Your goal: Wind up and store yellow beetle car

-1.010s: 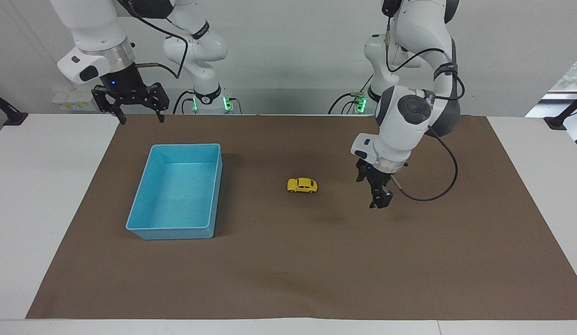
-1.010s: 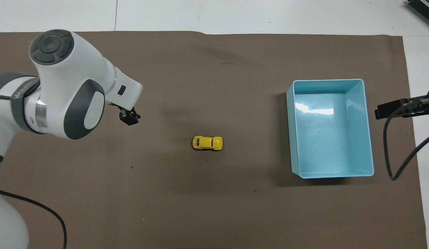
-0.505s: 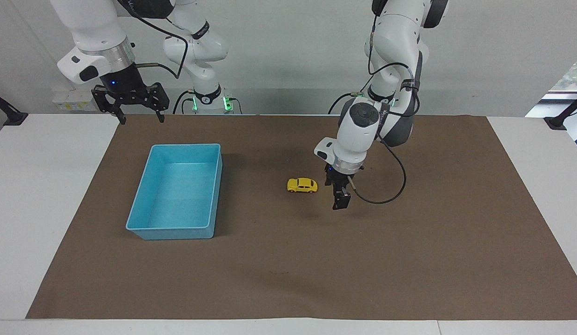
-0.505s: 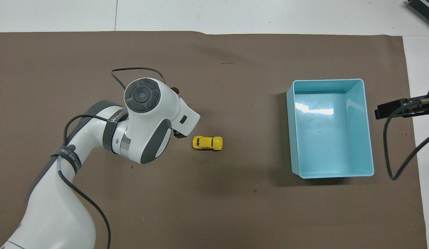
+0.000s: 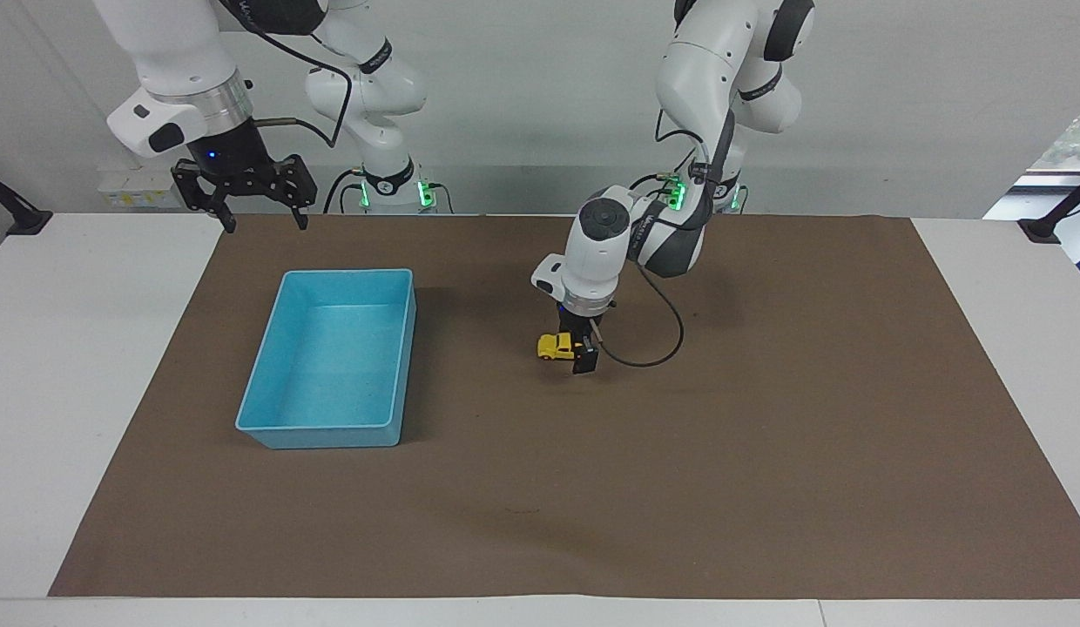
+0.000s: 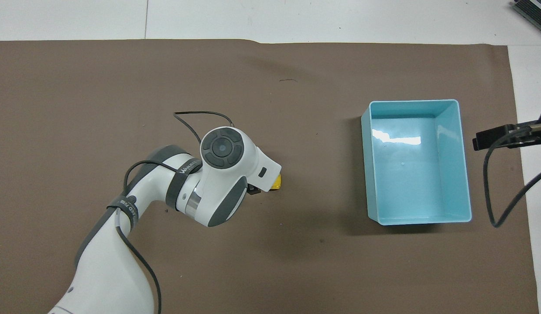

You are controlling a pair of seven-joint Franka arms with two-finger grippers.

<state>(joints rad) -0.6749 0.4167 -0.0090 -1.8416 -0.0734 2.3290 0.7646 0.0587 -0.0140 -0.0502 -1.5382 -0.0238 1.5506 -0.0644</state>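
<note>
The tiny yellow beetle-shaped toy car [image 5: 553, 347] sits mid-mat on the brown paper mat [image 5: 766, 453], well apart from the light blue plastic bin [image 5: 270, 383]. The left gripper [image 5: 582, 352] is down over its rear end, jaws apart. The right gripper [image 5: 246, 193] waits with its jaws spread. The car looks light, hard and slick — I'd pinch the flat sides.

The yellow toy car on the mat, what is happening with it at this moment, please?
The left gripper has its open jaws down around the yellow beetle car, which sits on the brown mat; no grip shows yet. The blue bin stands empty toward the right arm's end of the table. The right gripper waits, open, above the mat's edge near its base.
</note>
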